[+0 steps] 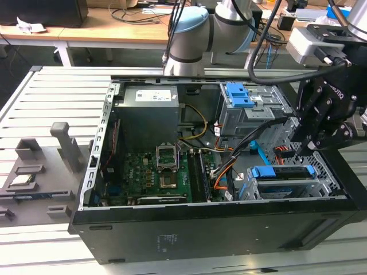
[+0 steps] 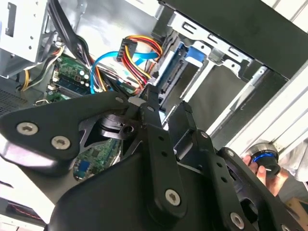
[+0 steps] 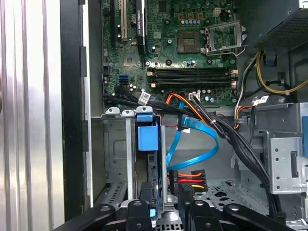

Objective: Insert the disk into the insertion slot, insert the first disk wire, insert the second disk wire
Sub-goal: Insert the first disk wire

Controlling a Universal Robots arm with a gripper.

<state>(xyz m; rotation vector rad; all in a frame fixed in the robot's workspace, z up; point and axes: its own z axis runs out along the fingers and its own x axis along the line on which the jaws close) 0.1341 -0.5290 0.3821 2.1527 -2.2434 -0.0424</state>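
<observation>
Just beside tool (image 3: 165, 195): first disk wire (image 3: 193, 179) plug.

Looks like a robotics lab or test workshop. Shows a slatted metal bench (image 1: 51, 97) carrying an opened PC case (image 1: 218, 229), side panel off, motherboard (image 1: 155, 172) and disk (image 1: 284, 182) laid bare. Has a grey-and-blue robot arm (image 1: 189, 34) standing just behind the case, thick black cabling (image 1: 269, 51) looped off it. Holds grey moulded fixtures (image 1: 66, 146) on the bench at the exterior view's left. Backs onto wooden desks (image 1: 114, 31) strewn with cords (image 1: 137, 11), a black box (image 1: 43, 11) on one. Includes a person's hand (image 2: 272, 175) beside a blue-ringed knob (image 2: 262, 159) in the second wrist view.
</observation>
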